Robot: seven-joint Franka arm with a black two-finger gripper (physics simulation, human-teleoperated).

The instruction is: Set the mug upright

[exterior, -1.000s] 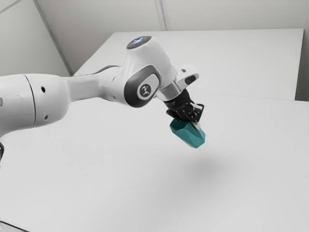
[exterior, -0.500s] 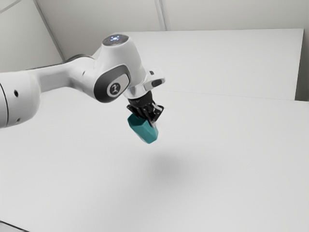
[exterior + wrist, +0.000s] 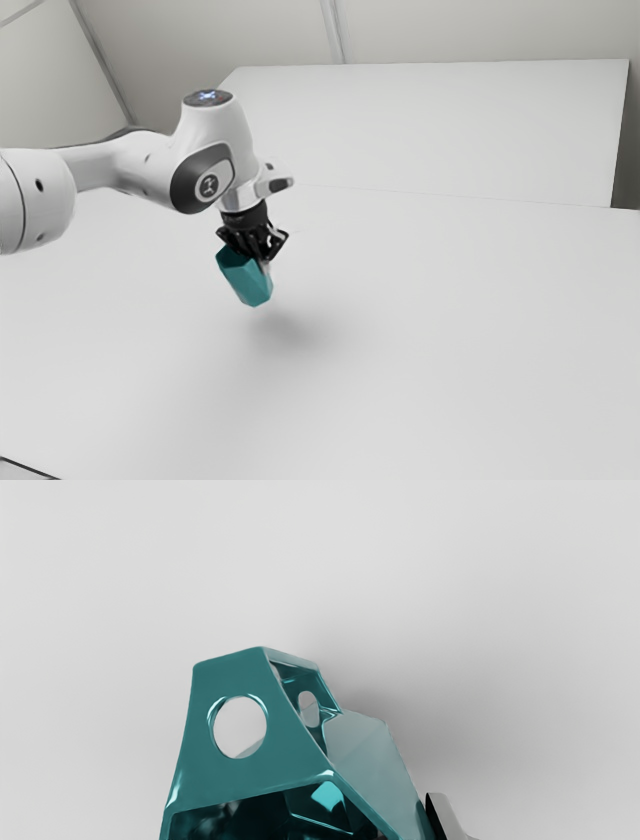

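Because the mug (image 3: pixel 246 280) hides one finger, I can't tell how wide the end effector (image 3: pixel 258 261) stands, though it grips the mug, tilted, above the counter (image 3: pixel 430 350); the wrist view's edge cuts off part of the mug and the other finger (image 3: pixel 444 815).

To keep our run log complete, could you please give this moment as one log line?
gripper: shut on mug | mug: teal, tilted, held above table | task: mug not yet set down upright
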